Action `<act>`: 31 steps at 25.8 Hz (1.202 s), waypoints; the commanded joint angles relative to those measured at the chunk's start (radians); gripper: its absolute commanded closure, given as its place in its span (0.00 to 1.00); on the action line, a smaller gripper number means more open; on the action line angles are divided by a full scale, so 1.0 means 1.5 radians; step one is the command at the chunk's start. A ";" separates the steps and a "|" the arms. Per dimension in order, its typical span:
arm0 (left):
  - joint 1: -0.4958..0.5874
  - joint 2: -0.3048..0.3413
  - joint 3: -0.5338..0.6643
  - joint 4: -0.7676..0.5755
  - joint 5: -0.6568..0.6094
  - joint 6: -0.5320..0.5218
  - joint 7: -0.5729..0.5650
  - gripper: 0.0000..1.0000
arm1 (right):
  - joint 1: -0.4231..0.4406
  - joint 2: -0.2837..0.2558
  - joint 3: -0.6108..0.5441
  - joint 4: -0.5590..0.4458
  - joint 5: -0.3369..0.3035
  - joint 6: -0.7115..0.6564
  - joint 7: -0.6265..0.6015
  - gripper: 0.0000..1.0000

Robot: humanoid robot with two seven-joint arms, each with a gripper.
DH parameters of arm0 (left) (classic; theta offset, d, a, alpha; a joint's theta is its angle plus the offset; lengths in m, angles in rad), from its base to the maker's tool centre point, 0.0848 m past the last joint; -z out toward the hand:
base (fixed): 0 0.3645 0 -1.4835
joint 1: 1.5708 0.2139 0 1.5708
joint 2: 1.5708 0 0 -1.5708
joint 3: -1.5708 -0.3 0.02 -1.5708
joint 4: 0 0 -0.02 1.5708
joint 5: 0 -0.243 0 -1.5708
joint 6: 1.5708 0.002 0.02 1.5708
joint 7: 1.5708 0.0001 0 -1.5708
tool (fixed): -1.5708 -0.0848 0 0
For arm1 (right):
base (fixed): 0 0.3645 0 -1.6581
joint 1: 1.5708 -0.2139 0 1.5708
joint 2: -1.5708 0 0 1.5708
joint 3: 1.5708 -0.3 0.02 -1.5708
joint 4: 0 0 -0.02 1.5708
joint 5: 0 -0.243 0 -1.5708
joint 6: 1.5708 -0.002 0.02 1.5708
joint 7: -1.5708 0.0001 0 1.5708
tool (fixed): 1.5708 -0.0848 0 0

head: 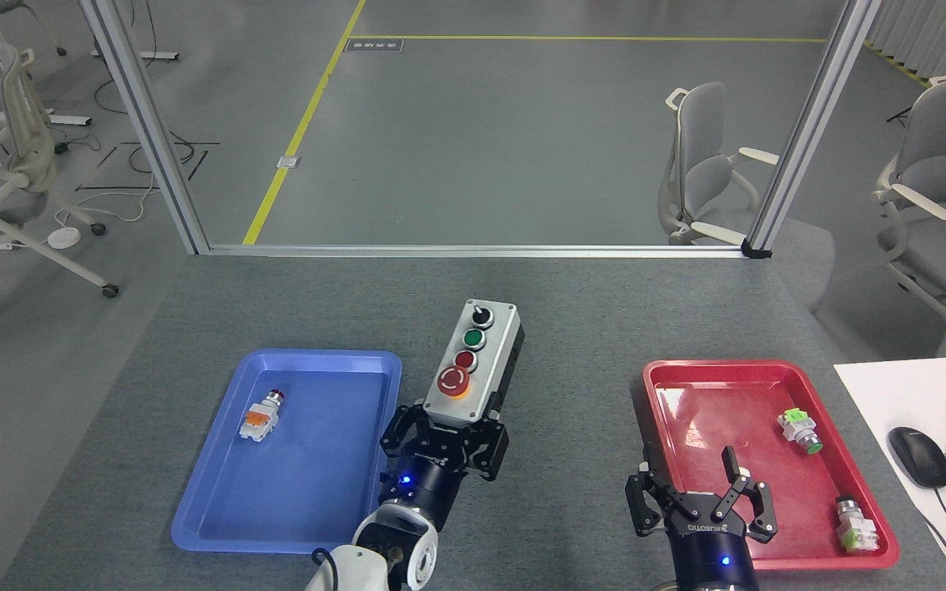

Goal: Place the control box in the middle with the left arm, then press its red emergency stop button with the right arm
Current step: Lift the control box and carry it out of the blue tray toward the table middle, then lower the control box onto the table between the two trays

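Note:
The control box (473, 361), light grey on a black base, is held above the table between the two trays, tilted slightly to the right. My left gripper (447, 433) is shut on its near end. On its top runs a row of a black knob, a green button, a small red button and the red emergency stop button (453, 381) on a yellow ring, nearest the gripper. My right gripper (699, 492) stands open with nothing in it over the near left part of the red tray (662, 386).
A blue tray (309, 509) on the left holds a small orange-bodied switch (262, 414). The red tray holds two green-bodied push-button parts (799, 432) (856, 527). A white desk with a mouse (919, 456) and keyboard adjoins at right. Metal frame posts stand at the table's far edge.

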 commanded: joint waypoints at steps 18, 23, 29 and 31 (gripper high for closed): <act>-0.096 -0.009 -0.219 0.211 0.009 0.050 -0.012 1.00 | 0.012 -0.001 -0.014 -0.002 -0.002 -0.006 -0.016 0.02; -0.102 -0.008 -0.234 0.245 0.011 0.046 -0.012 1.00 | 0.010 -0.001 -0.013 -0.001 -0.003 -0.005 -0.015 0.02; -0.103 -0.008 -0.235 0.264 0.011 0.049 -0.015 0.81 | 0.010 0.001 -0.012 -0.001 -0.003 -0.005 -0.011 0.02; -0.103 -0.008 -0.235 0.264 0.011 0.051 -0.019 0.68 | 0.010 0.000 -0.012 -0.001 -0.003 -0.007 -0.011 0.02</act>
